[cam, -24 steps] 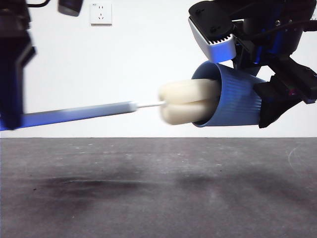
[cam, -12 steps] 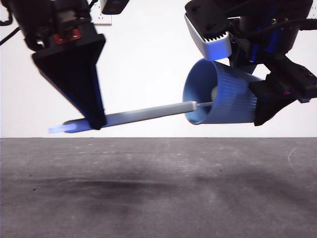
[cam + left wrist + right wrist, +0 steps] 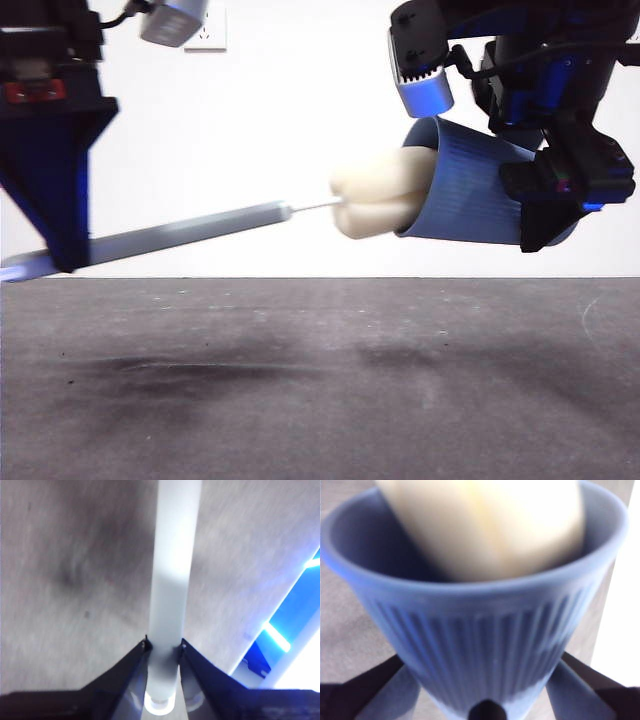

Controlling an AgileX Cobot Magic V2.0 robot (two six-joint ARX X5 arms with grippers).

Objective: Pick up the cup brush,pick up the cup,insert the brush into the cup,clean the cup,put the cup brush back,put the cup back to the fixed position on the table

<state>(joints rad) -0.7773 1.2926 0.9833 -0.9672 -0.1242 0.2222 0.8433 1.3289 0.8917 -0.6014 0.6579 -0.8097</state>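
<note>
One table (image 3: 320, 380) is lying nearest, a dark grey-brown matte surface with faint scuffs and pale specks, and nothing is resting on it. Above it, two grippers are each carrying one thing clear of the surface.

The left gripper (image 3: 164, 647) is clamping its two black jaws onto the flat grey handle of the single cup brush (image 3: 190, 230), close to the handle's end. The handle is slanting gently upward across the front view, narrowing to a thin white stem and ending in a rounded, cream-yellow sponge head. That soft, lobed head is sitting partly inside the mouth of the cup, with its outer part still showing outside the rim.

The right gripper (image 3: 485, 680) is gripping the one cup (image 3: 470, 195) near its narrower base. This is a blue plastic tumbler with fine vertical ribs, tipped onto its side so its wide rim is facing the brush.

Farthest back, one white wall socket (image 3: 205, 28) is showing on the pale wall.
</note>
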